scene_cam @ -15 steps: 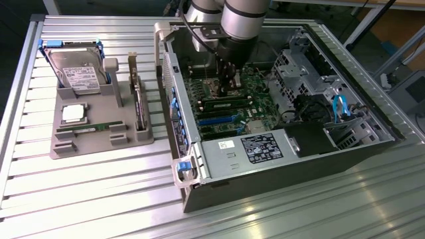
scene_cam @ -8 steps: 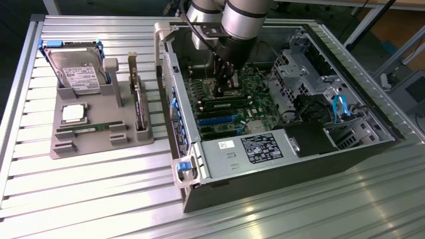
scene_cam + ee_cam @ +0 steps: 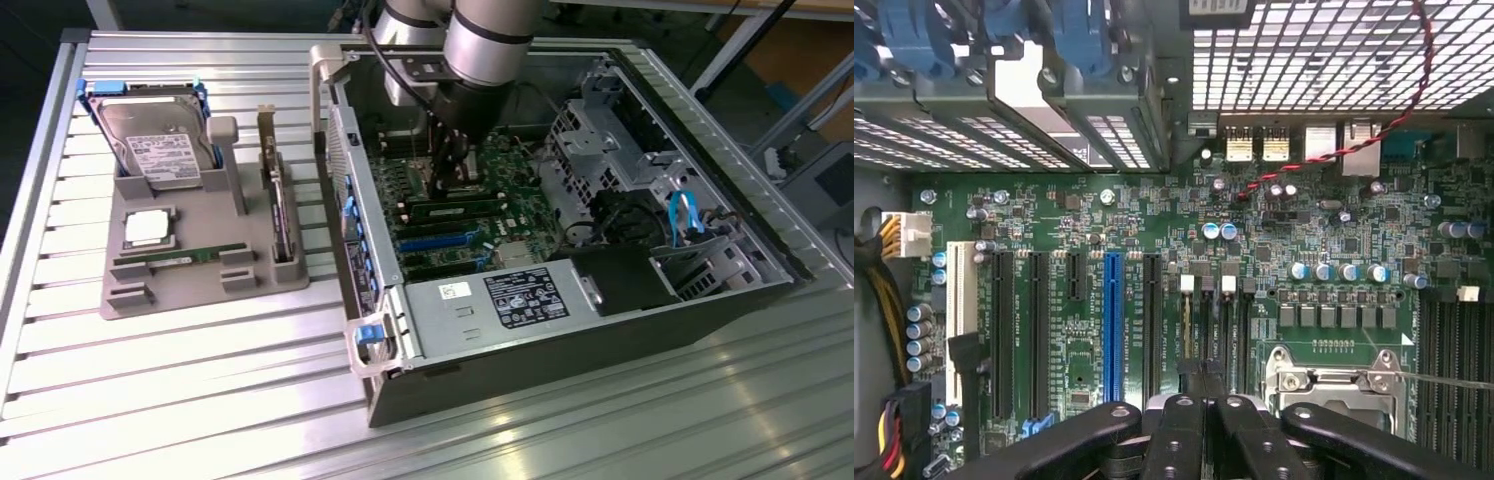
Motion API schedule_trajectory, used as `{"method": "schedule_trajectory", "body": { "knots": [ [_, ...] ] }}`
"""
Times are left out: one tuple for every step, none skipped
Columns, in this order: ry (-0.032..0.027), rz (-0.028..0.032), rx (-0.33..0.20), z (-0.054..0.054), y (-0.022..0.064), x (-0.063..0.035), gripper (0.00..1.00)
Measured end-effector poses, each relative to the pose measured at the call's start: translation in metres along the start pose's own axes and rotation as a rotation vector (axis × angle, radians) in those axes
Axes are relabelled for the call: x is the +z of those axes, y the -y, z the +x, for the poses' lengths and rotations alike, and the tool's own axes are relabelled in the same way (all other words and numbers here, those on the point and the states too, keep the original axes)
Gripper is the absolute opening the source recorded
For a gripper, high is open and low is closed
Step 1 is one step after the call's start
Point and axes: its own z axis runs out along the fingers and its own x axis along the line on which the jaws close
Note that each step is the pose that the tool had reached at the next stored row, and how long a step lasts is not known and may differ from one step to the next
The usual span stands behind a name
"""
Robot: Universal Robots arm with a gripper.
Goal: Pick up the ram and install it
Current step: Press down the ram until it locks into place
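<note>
1. The fingers (image 3: 1179, 430) are pressed together with no gap between them. The gripper (image 3: 447, 188) is deep inside the open case (image 3: 387, 300), low over the board (image 3: 514, 150).
2. In the exterior view the ram (image 3: 447, 212) is a green stick on edge on the board, directly beneath the fingertips. It looks to be at or in a slot rather than carried, but that is a judgement.
3. Whether the closed fingers rest on its top edge or stop just above it cannot be told. Nothing shows them pinching it.
4. The key relation is that the ram lies straight below the fingers, not off to a side. Its long axis runs between the exterior view's left and right, parallel to the blue slot (image 3: 434, 241) just beside it.
5. In the wrist view the gripper (image 3: 1204, 405) sits between the blue slot (image 3: 1113, 330) and the CPU socket (image 3: 1334, 375), in line with the slots.
6. A second green stick (image 3: 174, 259) stands on edge in the grey tray (image 3: 200, 290) on the tabletop (image 3: 200, 400), well apart from the arm and outside the case.
</note>
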Motion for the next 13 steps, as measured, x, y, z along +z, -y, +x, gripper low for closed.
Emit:
{"method": "schedule_trajectory", "body": {
  "knots": [
    [-0.0001, -0.0001, 0.0, 0.0, 0.0, 0.0004, 0.1],
    [-0.0001, -0.0001, 0.0, 0.0, 0.0, 0.0004, 0.1],
    [-0.0001, -0.0001, 0.0, 0.0, 0.0, 0.0004, 0.1],
    [-0.0001, -0.0001, 0.0, 0.0, 0.0, 0.0004, 0.1],
    [-0.0002, -0.0002, 0.0, 0.0, 0.0, 0.0004, 0.1],
    [0.0001, 0.0001, 0.0, -0.0001, 0.0001, 0.0018, 0.1],
    [0.0, -0.0001, 0.0, -0.0001, 0.0001, 0.0028, 0.1],
    [0.0, 0.0, 0.0, -0.0002, 0.0002, 0.0038, 0.1],
    [0.0, -0.0001, 0.0, -0.0003, 0.0003, 0.005, 0.1],
    [0.0, -0.0001, 0.0, -0.0003, 0.0003, 0.0062, 0.1],
    [0.0, -0.0001, 0.0, -0.0004, 0.0004, 0.0075, 0.1],
    [-0.0001, -0.0001, 0.0, -0.0004, 0.0004, 0.0087, 0.1],
    [-0.0001, -0.0001, 0.0, -0.0005, 0.0005, 0.0098, 0.1]
  ]
}}
